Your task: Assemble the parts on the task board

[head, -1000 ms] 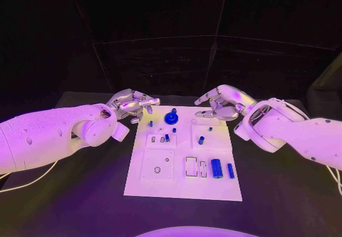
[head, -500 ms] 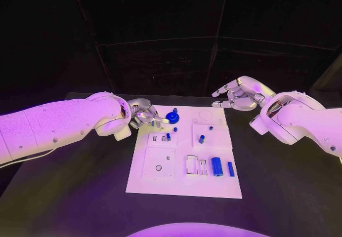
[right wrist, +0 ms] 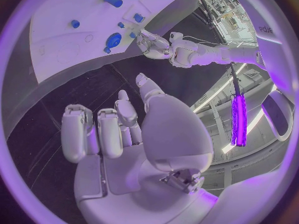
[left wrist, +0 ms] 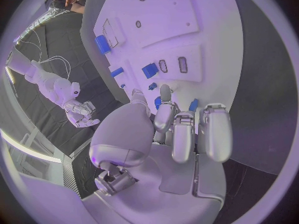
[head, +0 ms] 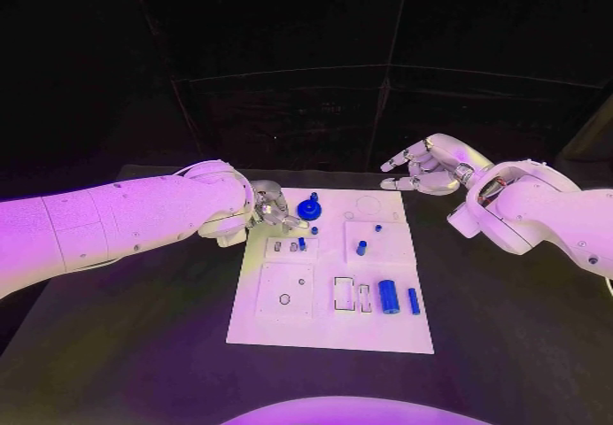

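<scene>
The white task board [head: 329, 328] lies mid-table. My left hand [head: 271, 212] is low over its far left corner, fingers curled down by a small blue peg [left wrist: 194, 104] and next to the blue knob [head: 308, 210]. I cannot tell whether it grips anything. My right hand [head: 428, 168] hovers off the board's far right corner with fingers spread and nothing in it. Near the board's front right lie a thick blue cylinder [head: 387, 298] and a thin blue bar [head: 413, 301]. Small pegs [head: 360, 249] stand mid-board. In the left wrist view the left hand [left wrist: 174, 129] covers part of the knob.
Bare black table [head: 511, 336] surrounds the board on all sides. Empty rectangular slots [head: 343, 294] and a round hole [head: 283, 300] mark the board's near half. The right wrist view shows the board [right wrist: 74, 40] with the left hand [right wrist: 156, 44] at its corner.
My left hand has come in over the board's far left corner and dropped toward the small peg. My right hand has drawn back off the board's far right corner.
</scene>
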Robot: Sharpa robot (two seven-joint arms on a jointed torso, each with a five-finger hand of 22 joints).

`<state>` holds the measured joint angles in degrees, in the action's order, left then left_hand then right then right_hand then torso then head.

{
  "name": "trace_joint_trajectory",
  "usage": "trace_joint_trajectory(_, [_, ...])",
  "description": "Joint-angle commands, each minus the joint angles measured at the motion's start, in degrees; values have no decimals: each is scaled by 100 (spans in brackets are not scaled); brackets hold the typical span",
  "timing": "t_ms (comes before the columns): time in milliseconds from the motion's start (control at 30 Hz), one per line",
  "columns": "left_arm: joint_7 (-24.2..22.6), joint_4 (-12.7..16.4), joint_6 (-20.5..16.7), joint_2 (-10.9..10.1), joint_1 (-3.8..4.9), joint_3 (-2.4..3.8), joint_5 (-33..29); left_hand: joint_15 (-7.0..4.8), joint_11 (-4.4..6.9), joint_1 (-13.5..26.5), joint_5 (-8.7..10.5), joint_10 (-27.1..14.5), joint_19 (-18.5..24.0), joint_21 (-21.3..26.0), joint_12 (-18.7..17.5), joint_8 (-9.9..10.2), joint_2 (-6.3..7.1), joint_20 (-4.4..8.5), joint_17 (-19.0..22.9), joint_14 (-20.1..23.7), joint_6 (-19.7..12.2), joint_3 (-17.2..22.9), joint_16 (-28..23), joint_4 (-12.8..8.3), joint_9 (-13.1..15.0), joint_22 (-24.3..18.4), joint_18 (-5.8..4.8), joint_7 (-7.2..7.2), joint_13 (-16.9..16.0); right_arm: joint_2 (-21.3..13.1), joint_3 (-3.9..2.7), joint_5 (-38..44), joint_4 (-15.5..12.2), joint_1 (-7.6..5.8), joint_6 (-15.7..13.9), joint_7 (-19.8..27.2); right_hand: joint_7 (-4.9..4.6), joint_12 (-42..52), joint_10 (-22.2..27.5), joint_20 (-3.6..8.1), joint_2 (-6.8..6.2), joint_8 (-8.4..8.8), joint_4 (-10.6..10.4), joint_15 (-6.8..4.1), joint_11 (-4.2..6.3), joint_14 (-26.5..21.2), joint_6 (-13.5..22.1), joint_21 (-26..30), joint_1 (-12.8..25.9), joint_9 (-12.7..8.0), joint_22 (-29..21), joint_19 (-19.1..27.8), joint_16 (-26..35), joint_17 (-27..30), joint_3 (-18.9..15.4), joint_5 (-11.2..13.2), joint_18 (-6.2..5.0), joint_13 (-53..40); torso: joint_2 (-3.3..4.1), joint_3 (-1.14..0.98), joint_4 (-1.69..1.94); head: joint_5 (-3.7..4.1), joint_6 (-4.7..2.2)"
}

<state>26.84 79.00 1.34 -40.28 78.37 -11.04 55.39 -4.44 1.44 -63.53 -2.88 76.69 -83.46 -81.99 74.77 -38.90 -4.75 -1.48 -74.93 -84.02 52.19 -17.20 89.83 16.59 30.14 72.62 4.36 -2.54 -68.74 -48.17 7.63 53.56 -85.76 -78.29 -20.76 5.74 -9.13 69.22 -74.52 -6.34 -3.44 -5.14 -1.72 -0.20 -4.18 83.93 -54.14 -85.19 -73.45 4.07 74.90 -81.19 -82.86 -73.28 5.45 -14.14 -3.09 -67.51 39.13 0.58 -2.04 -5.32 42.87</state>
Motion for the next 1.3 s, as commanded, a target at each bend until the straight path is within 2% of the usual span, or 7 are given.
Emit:
trace_joint_trajectory(33, [199,-47,149,99,13,-2,174,-53,5,-20,17,44,-35,-38,38,-56,-70,21,-1507,-598,-46,-18,17,-24,27,22,-112,5,-12,27,-5,-26,21,-13,61,-37,11,17,-10,10,5,-21,27,-2,15,274,-47,27,-36,9,117,49,25,6,-5,-19,3,1,12,4,-1,-22,7])
trace_joint_trajectory(133, [206,-82,193,200,14,-5,158,-54,6,-39,16,44,-34,-39,38,-70,-85,21,-1507,-598,-53,-15,17,-29,41,23,-113,6,-12,47,-5,-14,38,-13,67,-60,11,14,-8,11,2,-22,25,-3,16,273,-49,34,-32,9,101,60,29,13,-10,-24,-1,4,12,8,-1,-35,28])
trace_joint_trajectory(233, [213,-114,244,274,15,-7,145,-54,6,-79,16,25,-22,-26,18,-89,-89,22,-1507,-598,-67,-14,17,-45,62,-5,-107,6,16,47,-4,112,37,-13,67,-88,18,1,-2,21,10,-27,31,-13,25,270,-53,40,-38,4,90,66,39,24,-22,-206,-3,20,15,7,-9,-53,29])
trace_joint_trajectory(367, [225,-165,326,366,18,-11,136,-53,4,-164,14,2,-10,-16,-1,-126,-89,22,-1507,-598,-102,-12,17,-77,105,-25,-103,4,42,54,-4,258,44,-13,77,-129,21,-19,10,26,9,-31,34,-16,29,266,-57,49,-38,1,70,79,54,49,-34,-280,-7,42,10,8,-14,-28,39])
trace_joint_trajectory(533, [240,-223,432,442,19,-16,132,-52,3,-180,14,-7,-8,-15,-10,-134,-97,21,-1507,-598,-111,-8,17,-81,115,-25,-103,3,54,60,-4,321,56,-13,87,-169,23,-34,20,28,8,-33,37,-18,30,262,-59,56,-40,-1,55,89,64,67,-38,-310,-10,58,16,2,5,-14,54])
trace_joint_trajectory(933, [270,-268,566,476,19,-28,130,-51,3,-199,14,-7,-9,-18,-8,-151,-106,20,-1507,-598,-116,-5,17,-85,132,-18,-104,4,51,89,-4,346,86,-12,99,-208,23,-38,22,29,8,-34,38,-19,32,262,-60,58,-41,-1,51,91,66,69,-40,-326,-11,61,6,2,4,-8,99])
trace_joint_trajectory(1300, [284,-273,695,519,19,-32,130,-52,6,-228,14,-2,-15,-27,-1,-186,-112,20,-1507,-598,-114,-5,17,-93,163,5,-108,9,42,129,-3,347,121,-11,112,-216,24,-38,21,30,9,-36,38,-20,32,261,-62,60,-39,-1,46,94,69,75,-42,-334,-12,61,11,2,11,7,110])
